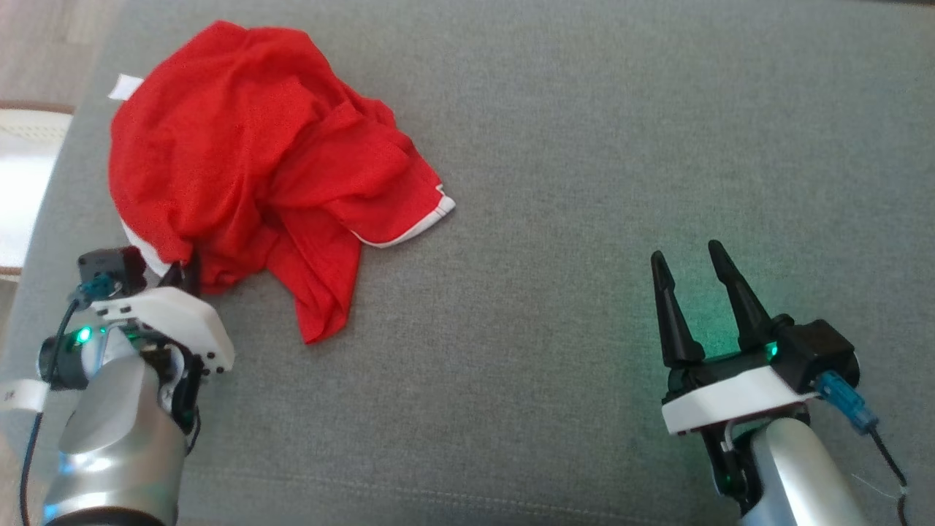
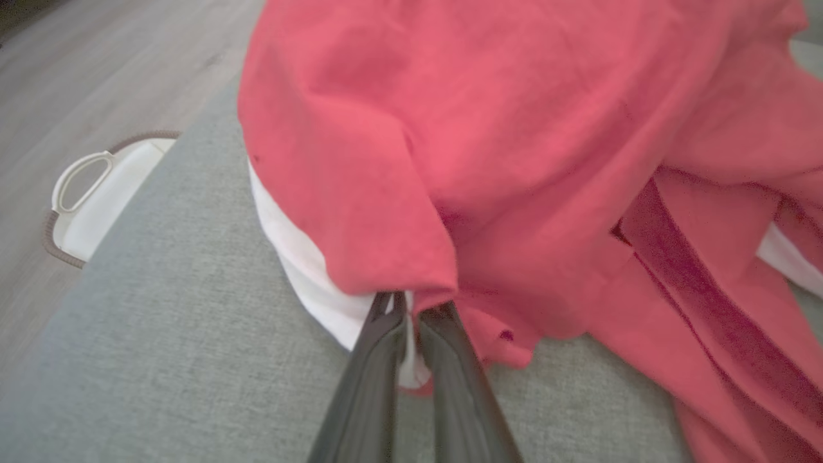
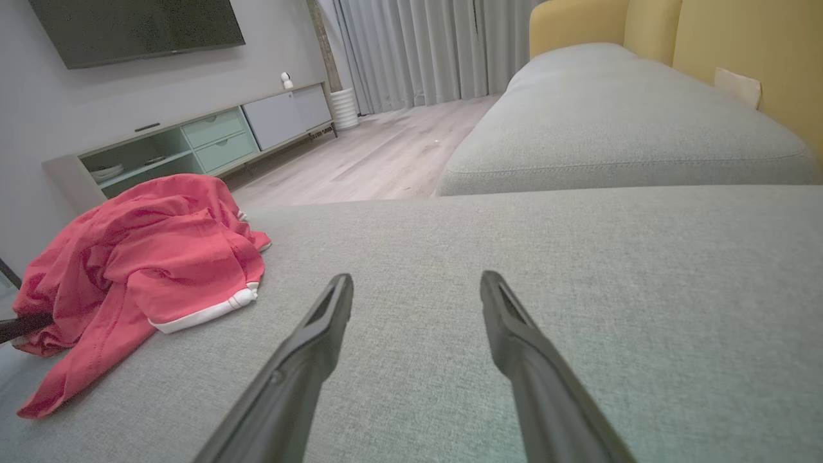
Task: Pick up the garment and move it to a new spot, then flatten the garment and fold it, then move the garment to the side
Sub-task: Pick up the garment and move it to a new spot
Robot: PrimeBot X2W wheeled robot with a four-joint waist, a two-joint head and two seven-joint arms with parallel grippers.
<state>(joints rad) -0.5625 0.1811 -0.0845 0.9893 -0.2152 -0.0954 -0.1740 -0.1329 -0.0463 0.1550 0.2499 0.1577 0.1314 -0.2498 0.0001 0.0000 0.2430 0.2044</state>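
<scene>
A red garment (image 1: 256, 161) with white trim lies crumpled on the grey cushion (image 1: 555, 219) at the upper left. My left gripper (image 1: 184, 272) is at its near left edge, and the left wrist view shows that gripper (image 2: 408, 308) shut on a white-trimmed fold of the garment (image 2: 514, 141), fingertips tucked under red cloth. My right gripper (image 1: 687, 259) stands open over bare cushion at the lower right, far from the cloth. In the right wrist view its fingers (image 3: 334, 315) are spread apart, with the garment (image 3: 148, 263) off to the left.
A white basket (image 2: 90, 199) with a handle sits on the wooden floor beside the cushion's left edge. The right wrist view shows a second grey cushion (image 3: 617, 128), yellow backrests, a TV unit (image 3: 193, 141) and curtains beyond.
</scene>
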